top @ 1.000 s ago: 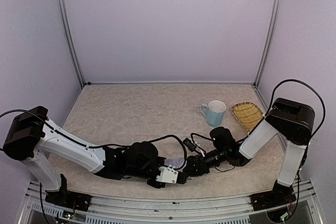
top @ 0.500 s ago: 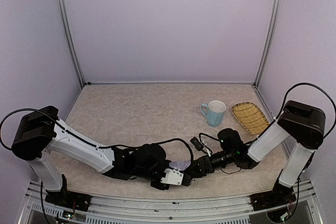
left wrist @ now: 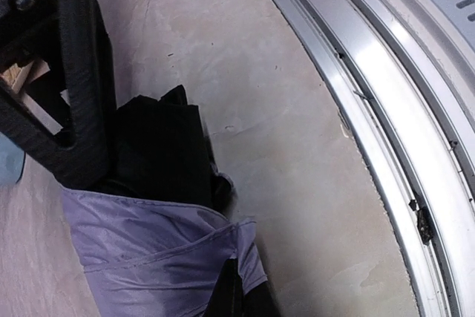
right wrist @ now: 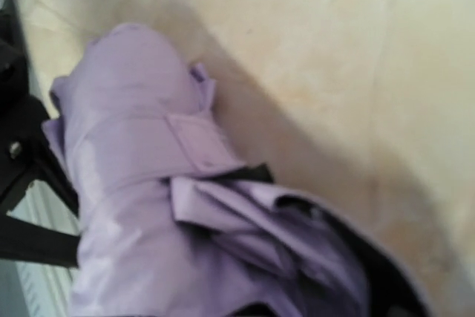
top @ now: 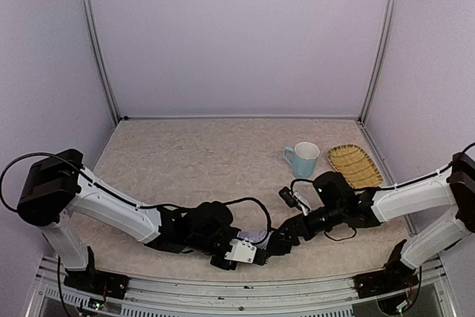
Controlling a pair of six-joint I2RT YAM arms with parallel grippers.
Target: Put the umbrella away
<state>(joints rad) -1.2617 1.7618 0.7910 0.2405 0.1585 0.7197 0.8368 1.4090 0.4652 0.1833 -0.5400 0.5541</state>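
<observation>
The pale lavender umbrella (top: 257,237) lies folded near the table's front edge, between my two grippers. In the left wrist view its bunched fabric (left wrist: 148,250) fills the lower left, and its black lining (left wrist: 159,146) sticks out beyond. My left gripper (top: 249,249) is shut on the fabric, with a dark finger (left wrist: 230,295) showing under a fold. My right gripper (top: 280,241) stands at the other end with its jaws wide apart around the umbrella (right wrist: 148,183), not pinching it. The strap tab (right wrist: 197,142) lies flat across the canopy.
A light blue mug (top: 303,159) stands at the right middle of the table, beside a yellow woven tray (top: 354,165). The metal front rail (left wrist: 386,109) runs close past the umbrella. Purple walls close in the table on three sides.
My right gripper's jaws have opened off the umbrella, and the right arm has stretched out lower toward the right. The left gripper and umbrella have barely moved.
</observation>
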